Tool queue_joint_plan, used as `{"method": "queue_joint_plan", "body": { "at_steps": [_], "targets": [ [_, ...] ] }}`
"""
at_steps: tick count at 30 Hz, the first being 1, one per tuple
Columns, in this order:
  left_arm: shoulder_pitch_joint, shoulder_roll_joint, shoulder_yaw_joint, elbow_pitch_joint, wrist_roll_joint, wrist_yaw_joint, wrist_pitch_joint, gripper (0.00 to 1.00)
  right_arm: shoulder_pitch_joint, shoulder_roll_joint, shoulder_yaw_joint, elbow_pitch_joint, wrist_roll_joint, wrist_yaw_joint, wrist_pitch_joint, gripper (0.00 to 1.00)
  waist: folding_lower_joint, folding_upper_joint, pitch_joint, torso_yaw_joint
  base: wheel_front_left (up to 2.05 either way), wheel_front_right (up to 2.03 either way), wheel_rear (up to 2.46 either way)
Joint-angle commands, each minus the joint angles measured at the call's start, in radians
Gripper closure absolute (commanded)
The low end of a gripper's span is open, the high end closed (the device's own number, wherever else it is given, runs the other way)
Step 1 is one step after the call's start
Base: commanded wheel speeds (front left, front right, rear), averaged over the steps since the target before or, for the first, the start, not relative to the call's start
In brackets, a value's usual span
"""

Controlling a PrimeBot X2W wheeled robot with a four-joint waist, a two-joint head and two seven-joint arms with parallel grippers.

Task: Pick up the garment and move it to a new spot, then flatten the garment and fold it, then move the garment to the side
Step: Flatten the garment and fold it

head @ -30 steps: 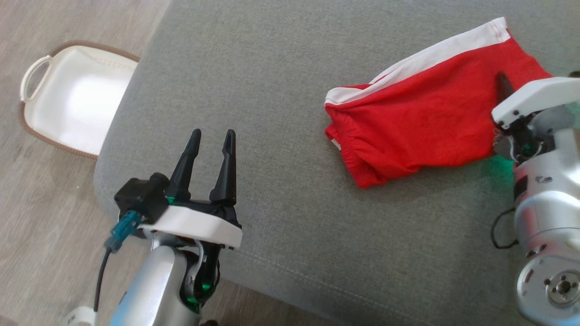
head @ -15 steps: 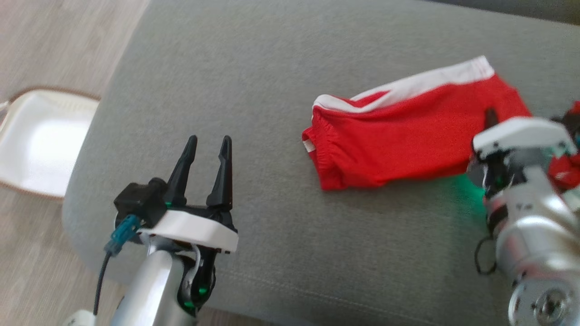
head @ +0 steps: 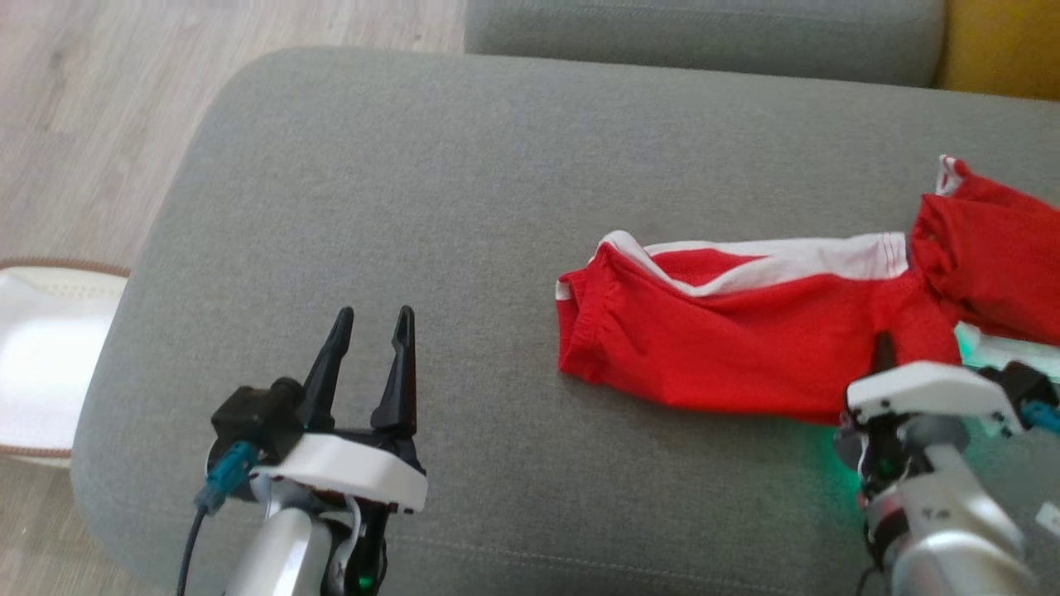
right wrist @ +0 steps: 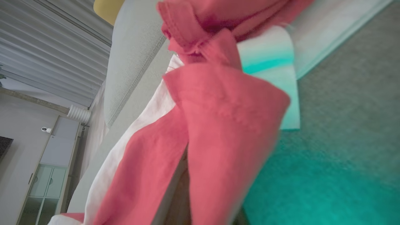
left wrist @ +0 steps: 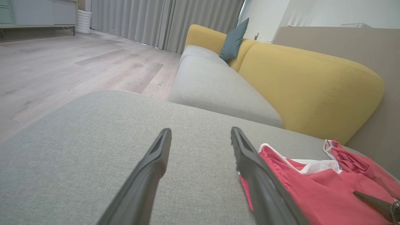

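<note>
Your garment [head: 729, 356] is soft, matt knitted cloth; the sofa cushion [head: 414, 207] under it is coarse woven fabric; the floor [head: 83, 91] looks like smooth wood.

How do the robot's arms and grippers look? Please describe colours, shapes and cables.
The left gripper has two long, black, tapered jaws on a white plate, with a black block, a teal connector and a dark cable. The right gripper matches. Both forearms are silver, with green lights.
</note>
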Motion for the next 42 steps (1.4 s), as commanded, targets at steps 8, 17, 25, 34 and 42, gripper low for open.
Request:
{"method": "queue_joint_plan", "body": {
  "at_steps": [8,17,25,34,42],
  "targets": [
    [-0.002,0.006,0.042,-0.035,0.026,-0.004,-0.006,0.0,0.067,0.013,0.186,-0.114,0.143,-0.001,-0.08,1.0,0.0,-0.0001,-0.022,-0.025,0.0,0.0,0.0],
    [0.006,0.006,0.037,-0.026,0.037,-0.005,-0.006,0.0,0.069,0.013,0.373,-0.263,0.229,-0.001,-0.118,1.0,0.0,-0.0001,-0.049,-0.026,0.0,0.0,0.0],
    [0.016,0.006,0.032,-0.023,0.04,-0.003,-0.006,0.0,0.08,0.013,0.522,-0.408,0.277,-0.001,-0.12,1.0,0.0,-0.0001,-0.07,0.01,0.0,0.0,0.0],
    [0.029,0.006,0.022,-0.018,0.038,-0.001,-0.006,0.0,0.106,0.013,0.661,-0.461,0.313,-0.001,-0.12,1.0,0.0,-0.0001,-0.087,0.056,0.0,0.0,0.0],
    [0.039,0.006,0.017,-0.02,0.035,0.004,-0.006,0.0,0.113,0.013,0.804,-0.462,0.335,-0.001,-0.12,1.0,0.0,-0.0001,-0.097,0.079,0.0,0.0,0.0]
  ]
}}
